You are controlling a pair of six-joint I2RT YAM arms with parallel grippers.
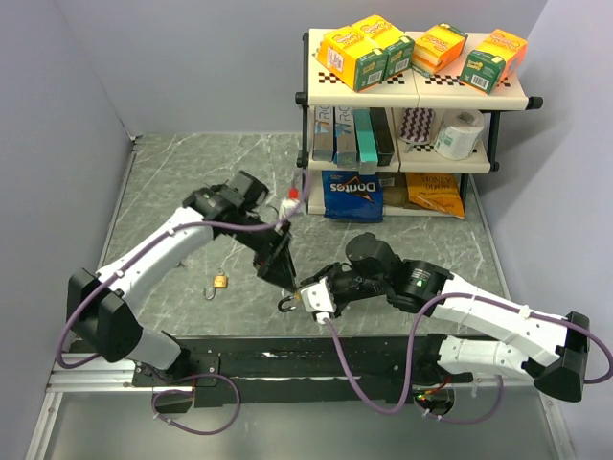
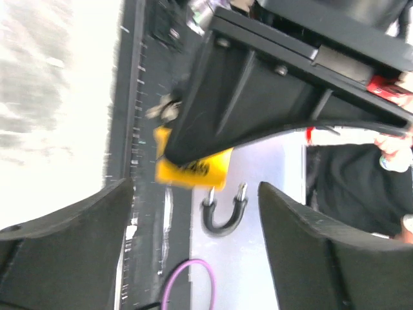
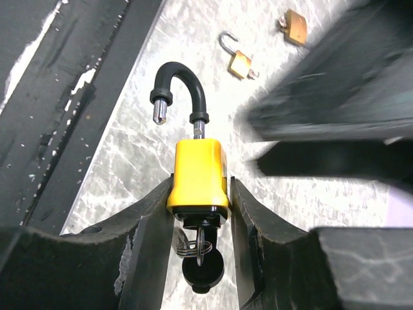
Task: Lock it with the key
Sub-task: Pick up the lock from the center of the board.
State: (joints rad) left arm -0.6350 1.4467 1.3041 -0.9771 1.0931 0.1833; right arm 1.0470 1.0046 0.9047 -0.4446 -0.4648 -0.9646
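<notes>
Gripping the yellow padlock (image 3: 197, 174) by its flat sides at centre frame, the right gripper (image 3: 200, 194) clamps it. Shackle (image 3: 181, 81) is unlatched, key (image 3: 201, 261) sits below. Left gripper (image 2: 195, 194) gapes empty. Padlock likely rigid, hefty, slick; push on shackle crown.

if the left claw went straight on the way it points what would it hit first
Probably the yellow padlock gripped in the right claw: it sits dead ahead of the open left claw. A black finger of the right claw overlaps it, so which touches first is unclear.
</notes>
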